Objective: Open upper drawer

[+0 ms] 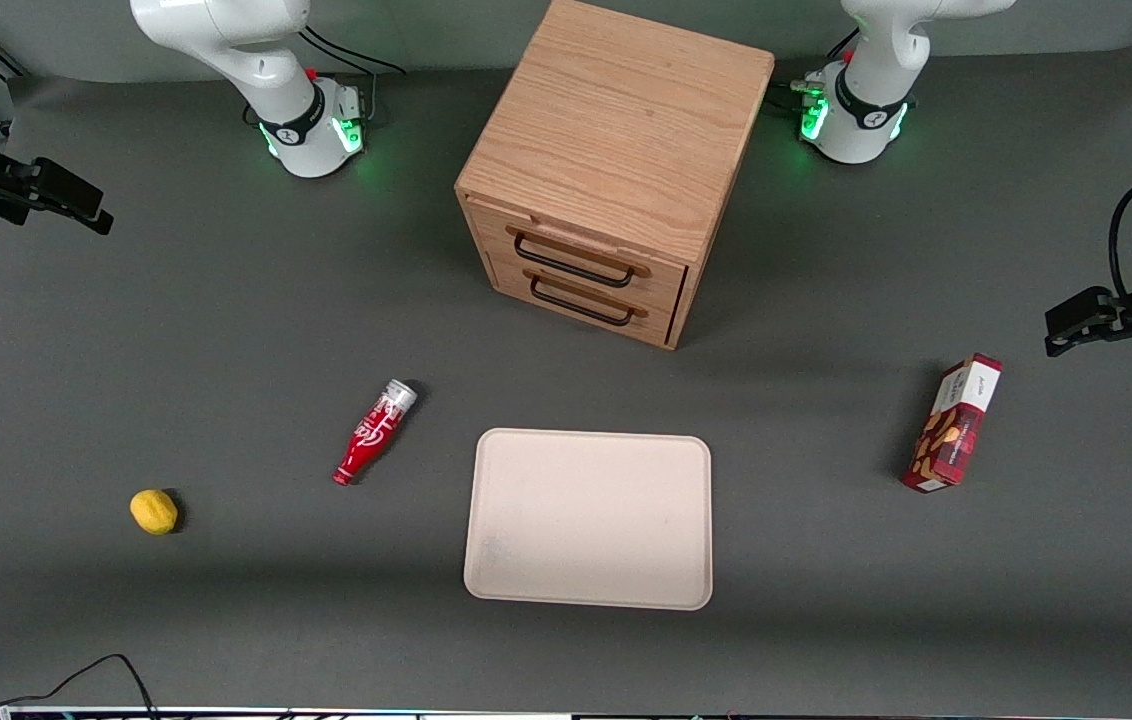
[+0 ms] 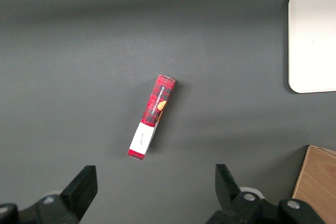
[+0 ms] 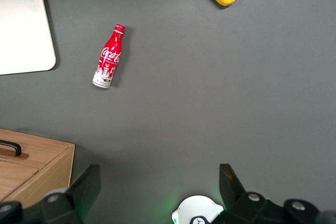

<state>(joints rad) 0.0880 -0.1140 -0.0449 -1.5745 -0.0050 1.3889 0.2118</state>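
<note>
The grey bench is carrying an oak cabinet; a beige tray, red bottle, lemon and red box are lying on it; the gripper is hanging above the working arm's end.

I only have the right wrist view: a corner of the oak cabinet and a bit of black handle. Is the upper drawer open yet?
Observer: No. From the front, the upper drawer looks shut, its face in line with the lower drawer.
Operator: Where is the gripper relative to it?
Observer: The gripper is open and hangs over the table toward the working arm's end, well clear of the cabinet and its handles.
Operator: Anything on the table that I'm missing?
Observer: A red snack box lies toward the parked arm's end, nearer the front camera than the cabinet.
</note>
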